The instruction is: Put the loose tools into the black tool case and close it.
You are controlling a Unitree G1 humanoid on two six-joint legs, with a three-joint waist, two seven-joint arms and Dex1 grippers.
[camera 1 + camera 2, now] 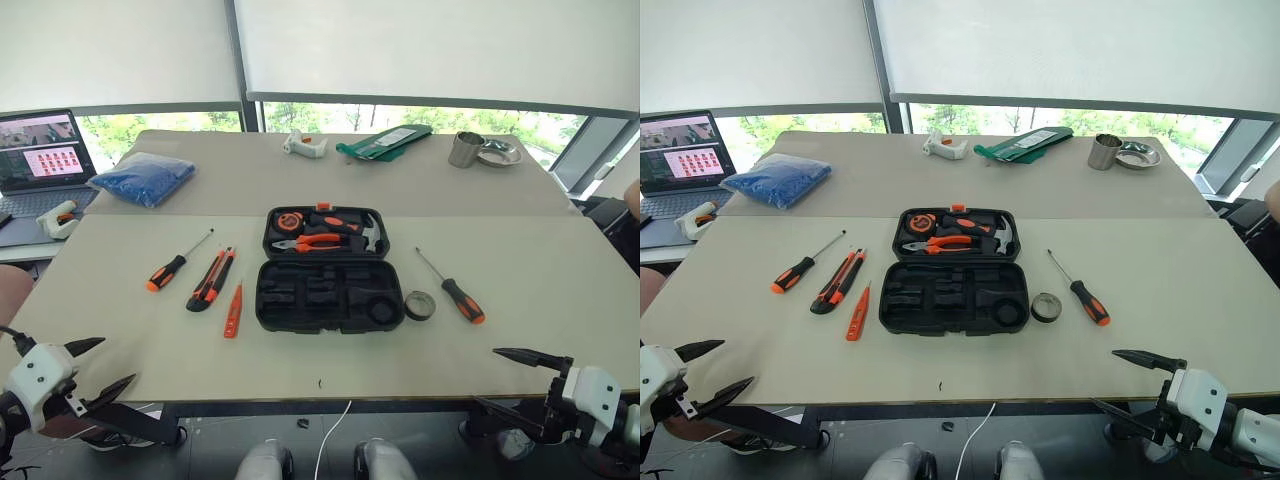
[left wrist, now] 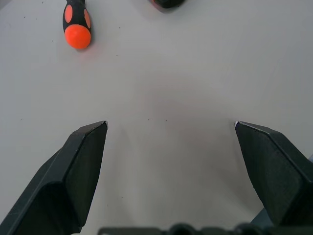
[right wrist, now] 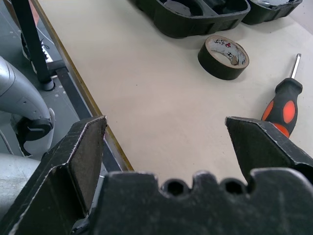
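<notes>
The black tool case [image 1: 330, 298] lies open at the table's middle, with pliers, a hammer and a tape measure in its far half. Left of it lie a screwdriver [image 1: 176, 263], a utility knife [image 1: 211, 279] and a slim orange tester pen [image 1: 233, 310]. Right of it sit a dark tape roll [image 1: 420, 305] and a second screwdriver [image 1: 455, 291]. My left gripper [image 1: 104, 368] hangs open at the table's near left corner. My right gripper [image 1: 508, 379] stands open at the near right edge. Both are empty and well short of the tools.
A blue bag [image 1: 143, 178] and a laptop [image 1: 42, 158] are at the far left. A white glue gun [image 1: 304, 146], a green pouch [image 1: 384, 142], a metal cup [image 1: 465, 149] and a dish [image 1: 498, 153] stand on the far table.
</notes>
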